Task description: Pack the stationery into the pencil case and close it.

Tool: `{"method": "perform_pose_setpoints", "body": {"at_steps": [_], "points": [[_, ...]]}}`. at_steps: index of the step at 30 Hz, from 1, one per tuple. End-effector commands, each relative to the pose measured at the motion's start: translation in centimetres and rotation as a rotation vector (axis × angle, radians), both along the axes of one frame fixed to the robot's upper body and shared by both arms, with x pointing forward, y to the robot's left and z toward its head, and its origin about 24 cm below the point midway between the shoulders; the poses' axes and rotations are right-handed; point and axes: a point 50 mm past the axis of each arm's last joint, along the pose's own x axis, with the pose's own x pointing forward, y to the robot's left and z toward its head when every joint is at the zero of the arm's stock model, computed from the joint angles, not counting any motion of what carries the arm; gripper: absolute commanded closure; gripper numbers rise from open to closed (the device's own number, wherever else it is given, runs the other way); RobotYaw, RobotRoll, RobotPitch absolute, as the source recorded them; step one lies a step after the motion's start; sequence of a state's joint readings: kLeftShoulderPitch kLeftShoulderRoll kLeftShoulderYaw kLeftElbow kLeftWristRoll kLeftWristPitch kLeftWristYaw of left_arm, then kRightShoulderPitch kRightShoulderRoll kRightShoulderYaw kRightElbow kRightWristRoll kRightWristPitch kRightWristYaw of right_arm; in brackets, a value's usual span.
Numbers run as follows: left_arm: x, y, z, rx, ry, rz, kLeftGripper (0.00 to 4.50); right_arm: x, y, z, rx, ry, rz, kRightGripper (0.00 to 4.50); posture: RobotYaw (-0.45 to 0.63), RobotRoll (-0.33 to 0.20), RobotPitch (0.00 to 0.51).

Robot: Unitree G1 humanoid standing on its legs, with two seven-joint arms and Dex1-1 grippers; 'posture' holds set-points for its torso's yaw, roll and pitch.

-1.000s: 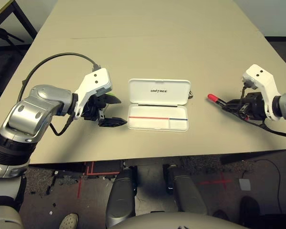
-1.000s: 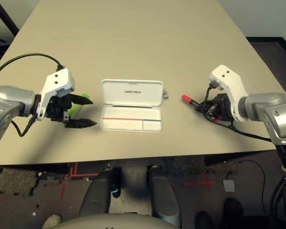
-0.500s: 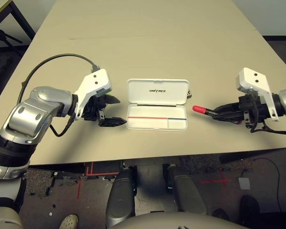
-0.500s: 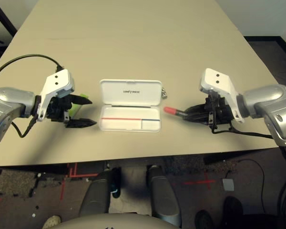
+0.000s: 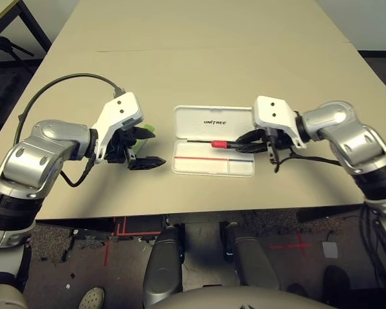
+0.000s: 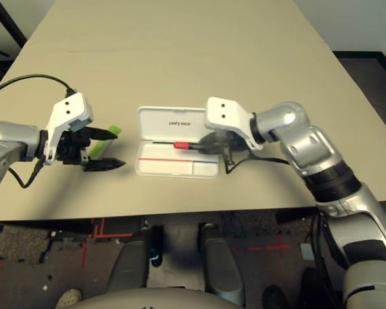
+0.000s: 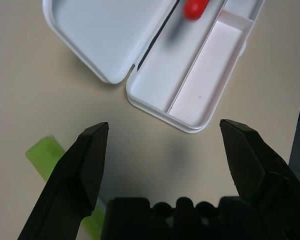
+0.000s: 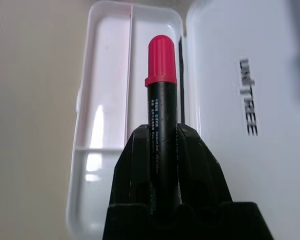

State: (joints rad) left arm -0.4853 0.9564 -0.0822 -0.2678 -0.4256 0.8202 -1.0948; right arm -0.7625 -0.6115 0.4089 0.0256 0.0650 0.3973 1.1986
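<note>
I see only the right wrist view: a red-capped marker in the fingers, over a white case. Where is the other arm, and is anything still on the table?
Observer: The left gripper is open and hovers on the table beside the left end of the pencil case, holding nothing.
Operator: What is left outside the case?
Observer: A light-green highlighter lies on the table by that gripper, partly under one finger as its wrist camera shows it.
Operator: Is my marker inside the tray yet?
Observer: The head view shows the red marker in the right gripper, along the hinge line of the case; whether it touches the tray, I cannot tell.
</note>
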Motion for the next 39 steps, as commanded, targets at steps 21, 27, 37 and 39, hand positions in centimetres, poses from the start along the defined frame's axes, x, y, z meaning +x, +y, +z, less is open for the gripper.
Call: {"method": "perform_pose_setpoints", "body": {"at_steps": [21, 27, 37, 39], "points": [[-0.2, 0.6, 0.4, -0.055, -0.019, -0.022, 0.00, 0.2, 3.2, -2.1, -0.020, -0.092, 0.041, 1.87, 0.06, 0.000, 0.176], [0.0, 0.6, 0.4, -0.064, -0.022, 0.017, 0.00, 0.0, 2.8, -2.1, 0.008, 0.006, 0.048, 0.02, 0.06, 0.000, 0.177], [1.7, 1.6, -0.1, -0.054, -0.061, 0.275, 0.00, -1.4, 0.0, -0.9, 0.269, 0.194, 0.169, 0.02, 0.04, 0.000, 0.172], [2.1, 1.8, -0.1, -0.057, -0.064, 0.321, 0.00, -1.6, -0.5, -0.6, 0.312, 0.214, 0.202, 0.02, 0.04, 0.000, 0.171]]}}
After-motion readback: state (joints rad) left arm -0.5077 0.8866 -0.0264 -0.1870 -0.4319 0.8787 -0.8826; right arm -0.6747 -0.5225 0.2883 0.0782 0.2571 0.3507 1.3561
